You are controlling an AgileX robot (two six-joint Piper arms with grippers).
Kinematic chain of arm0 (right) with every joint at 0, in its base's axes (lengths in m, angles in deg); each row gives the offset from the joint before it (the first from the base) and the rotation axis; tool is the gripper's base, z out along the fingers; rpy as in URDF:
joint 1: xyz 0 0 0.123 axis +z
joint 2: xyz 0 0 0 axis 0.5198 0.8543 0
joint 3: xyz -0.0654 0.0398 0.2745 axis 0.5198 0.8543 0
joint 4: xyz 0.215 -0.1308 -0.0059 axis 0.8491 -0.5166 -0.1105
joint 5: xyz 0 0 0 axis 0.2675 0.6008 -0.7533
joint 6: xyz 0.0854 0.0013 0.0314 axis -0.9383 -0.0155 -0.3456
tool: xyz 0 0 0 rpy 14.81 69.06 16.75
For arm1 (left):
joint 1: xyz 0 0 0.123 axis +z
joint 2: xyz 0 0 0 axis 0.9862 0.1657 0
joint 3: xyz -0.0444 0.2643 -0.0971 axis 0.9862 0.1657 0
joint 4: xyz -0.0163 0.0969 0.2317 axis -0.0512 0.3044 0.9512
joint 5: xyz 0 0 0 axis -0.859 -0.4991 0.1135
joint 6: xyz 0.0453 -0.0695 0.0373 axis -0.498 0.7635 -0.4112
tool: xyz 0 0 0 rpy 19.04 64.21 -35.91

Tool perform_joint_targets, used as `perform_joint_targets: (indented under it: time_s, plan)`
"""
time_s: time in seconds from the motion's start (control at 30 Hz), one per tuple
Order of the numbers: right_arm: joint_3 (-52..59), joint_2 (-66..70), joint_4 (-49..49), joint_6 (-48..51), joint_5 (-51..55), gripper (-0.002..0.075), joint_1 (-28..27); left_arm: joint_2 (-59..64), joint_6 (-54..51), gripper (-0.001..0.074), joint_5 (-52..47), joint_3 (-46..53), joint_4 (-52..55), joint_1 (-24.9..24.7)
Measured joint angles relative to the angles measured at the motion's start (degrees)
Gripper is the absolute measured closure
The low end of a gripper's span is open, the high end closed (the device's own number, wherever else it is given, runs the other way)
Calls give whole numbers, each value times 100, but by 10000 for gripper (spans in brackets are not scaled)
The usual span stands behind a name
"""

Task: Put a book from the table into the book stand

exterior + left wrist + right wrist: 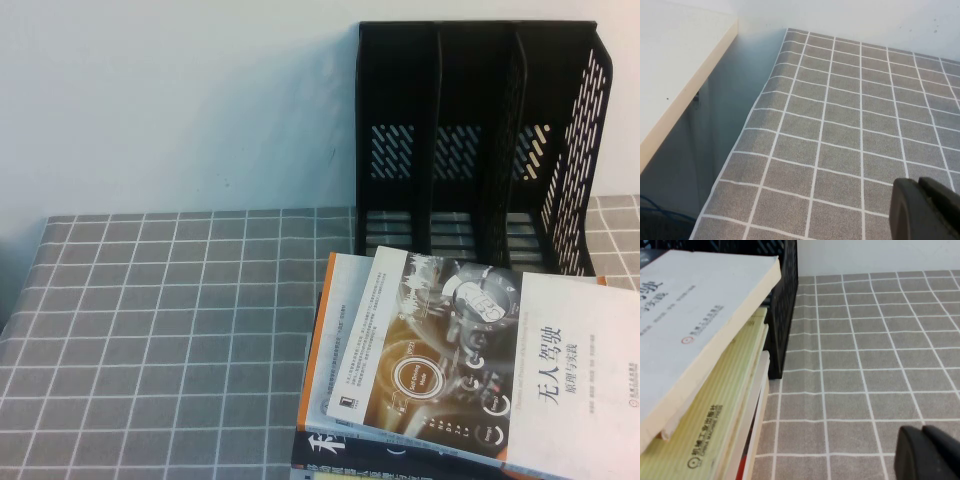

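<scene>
The book point(470, 350) lies flat on top of a small pile of other books point(715, 440), near the front of the desk point(170, 330); the book stand point(475, 150) is upright just behind the pile, and its three slots are without any book. Neither arm appears in the high view. The left end effector point(924, 210) hangs low over bare cloth near the desk edge, far from the book; its fingers look pressed together, holding nothing. The right end effector point(927, 452) also hangs low over the cloth; the pile is just to one side of it and the stand is a little beyond the pile; its fingers seem closed too, and empty.

I judge the grasp is not begun. The cover overhangs the books below; if the closed right end effector pushes it from the side, the whole pile can slide; if it takes only the cover, the pages may open and catch on a slot divider.
</scene>
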State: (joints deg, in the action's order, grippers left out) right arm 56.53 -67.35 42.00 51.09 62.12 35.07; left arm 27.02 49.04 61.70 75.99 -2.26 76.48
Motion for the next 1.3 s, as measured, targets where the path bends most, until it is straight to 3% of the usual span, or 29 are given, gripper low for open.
perform_joint_targets:
  time_s: [1.3]
  plan:
    - [0,0,0,0,0,729,0,0,0,738,150,12,11,0]
